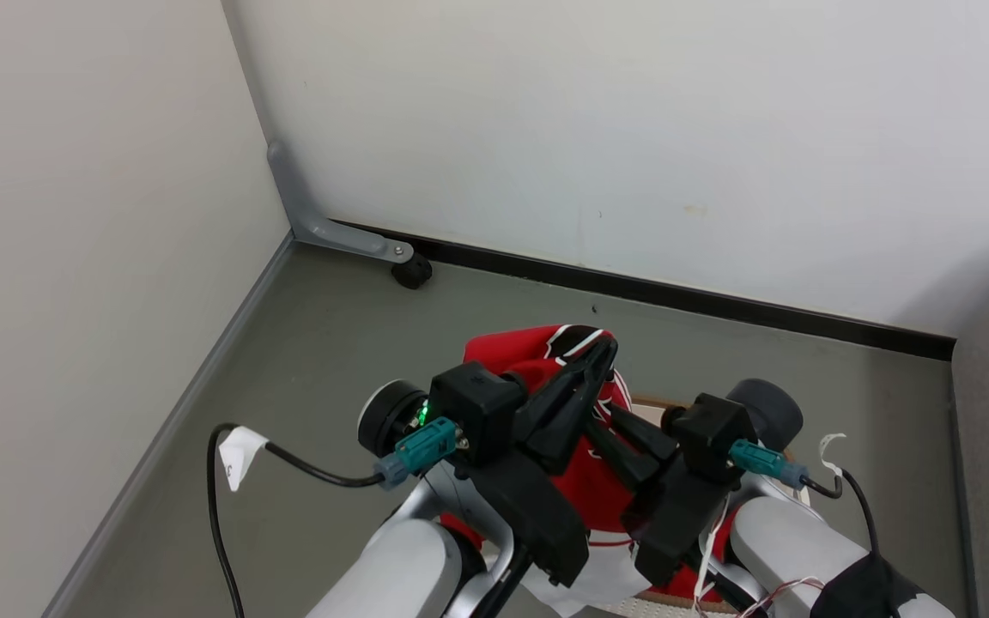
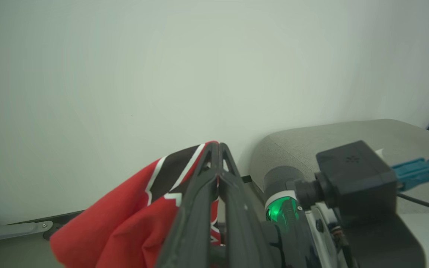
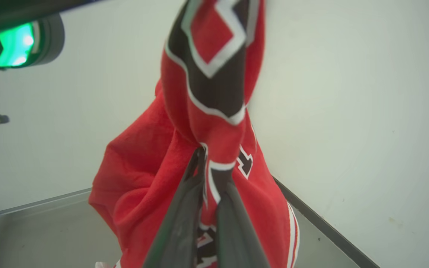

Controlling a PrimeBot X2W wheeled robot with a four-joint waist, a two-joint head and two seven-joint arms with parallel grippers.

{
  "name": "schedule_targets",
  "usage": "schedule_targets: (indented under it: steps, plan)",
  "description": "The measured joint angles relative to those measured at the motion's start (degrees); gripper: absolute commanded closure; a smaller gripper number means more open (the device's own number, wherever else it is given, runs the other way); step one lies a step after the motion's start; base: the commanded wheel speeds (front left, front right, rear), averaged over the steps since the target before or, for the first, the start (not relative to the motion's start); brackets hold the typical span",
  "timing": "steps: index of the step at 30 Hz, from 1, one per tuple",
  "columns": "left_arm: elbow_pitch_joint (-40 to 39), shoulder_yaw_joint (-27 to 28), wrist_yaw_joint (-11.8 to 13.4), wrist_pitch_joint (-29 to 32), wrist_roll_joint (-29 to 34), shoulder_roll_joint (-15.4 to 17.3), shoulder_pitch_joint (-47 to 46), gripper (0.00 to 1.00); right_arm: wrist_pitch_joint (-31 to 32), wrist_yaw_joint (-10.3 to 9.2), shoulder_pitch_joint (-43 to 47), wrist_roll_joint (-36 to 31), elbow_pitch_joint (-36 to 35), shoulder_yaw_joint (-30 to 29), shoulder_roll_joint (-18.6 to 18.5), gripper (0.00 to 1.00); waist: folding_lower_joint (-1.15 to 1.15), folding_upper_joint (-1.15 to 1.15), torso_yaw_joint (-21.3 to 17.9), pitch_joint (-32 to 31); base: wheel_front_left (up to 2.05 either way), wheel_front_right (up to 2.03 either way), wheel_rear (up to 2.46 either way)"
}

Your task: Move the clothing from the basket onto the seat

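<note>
the robot is lifting the clothing (image 3: 136,178) out of the basket (image 1: 654,402), so the step in hand looks like the pick-up, with the carry to the seat (image 2: 326,137) not yet begun. the left gripper (image 2: 218,147) is pinching a black-and-white trimmed edge of the red jersey, its fingers pressed together on the cloth, and is holding it up in front of the wall. the right gripper (image 3: 206,160) is clamping a fold lower on the same jersey, with fabric bunching between its fingers. the jersey is hanging from the two grips above the basket. the next move is probably calling for both arms to rise together until the hem is clearing the rim, then a turn toward the seat, which is lying off to the robot's right. the arms are hiding most of the basket. some white fabric (image 1: 610,584) is showing low beside it, and whether that is lying inside cannot be told.
</note>
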Motion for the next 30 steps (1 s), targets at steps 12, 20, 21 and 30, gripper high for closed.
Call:
schedule_targets:
  steps: [12, 20, 21, 30]
  plan:
    - [-0.7, 2.1, 1.4, 0.4, -1.9, 2.0, 2.0, 0.0, 0.0, 0.0, 0.1, 2.3, -0.8, -0.6, -0.5, 1.0, 0.0, 0.0, -2.0, 0.6, 0.0, 0.0, 0.0]
    - [1.1, 3.2, 1.3, -1.7, -1.9, 3.4, 3.0, 0.0, 0.0, 0.0, 0.3, 2.9, -1.5, -4.9, -2.0, 1.0, 0.0, 0.0, -5.2, 1.0, 0.0, 0.0, 0.0]
    - [1.5, 3.2, 1.3, -1.9, -1.9, 3.5, 3.3, 0.0, 0.0, 0.0, 0.4, 2.9, -1.6, -5.3, -2.1, 1.0, 0.0, 0.0, -5.6, 1.0, 0.0, 0.0, 0.0]
    - [3.3, 3.4, 0.8, -4.7, -1.8, 4.6, 6.0, 0.0, 0.0, 0.0, 2.4, 2.9, -1.7, -6.7, -2.5, 1.0, 0.0, 0.0, -10.1, 0.9, 0.0, 0.0, 0.0]
